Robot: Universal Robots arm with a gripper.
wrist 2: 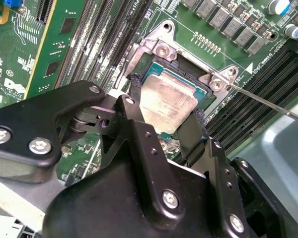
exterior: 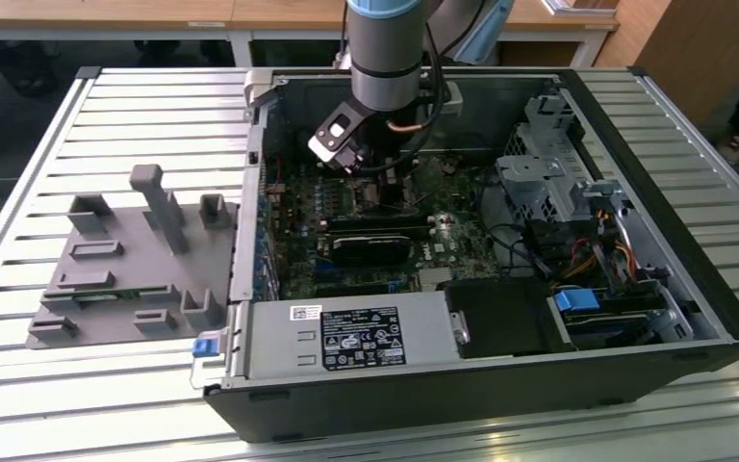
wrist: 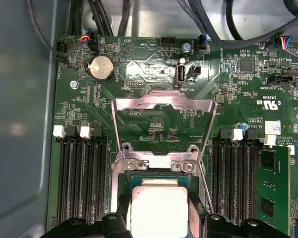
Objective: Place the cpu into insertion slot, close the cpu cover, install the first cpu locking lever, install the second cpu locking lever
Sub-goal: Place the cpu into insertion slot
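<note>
The cpu [wrist 2: 166, 101] [wrist: 156, 210], a pale silvery square, lies over the insertion slot [wrist 2: 204, 94] [wrist: 126, 179] on the green motherboard. My gripper [wrist 2: 166, 105] [wrist: 159, 218] is shut on it, and a black finger [wrist 2: 135, 89] presses one edge while the other finger presses the opposite edge. The cpu cover [wrist: 164, 103], a thin metal frame, stands swung open beyond its hinge bracket [wrist: 156, 163] [wrist 2: 161, 48]. A thin locking lever [wrist 2: 268, 101] [wrist: 204, 181] sticks out unlatched beside the slot. In the exterior view the gripper [exterior: 367, 178] reaches down into the open computer case.
Long black memory slots [wrist: 82, 183] [wrist: 233, 173] flank the socket. The case walls [exterior: 472, 395] surround the board, with a power supply [exterior: 344, 339] at the front and a drive cage [exterior: 543, 183] at the exterior view's right. A grey fixture [exterior: 139, 260] sits on the slatted table.
</note>
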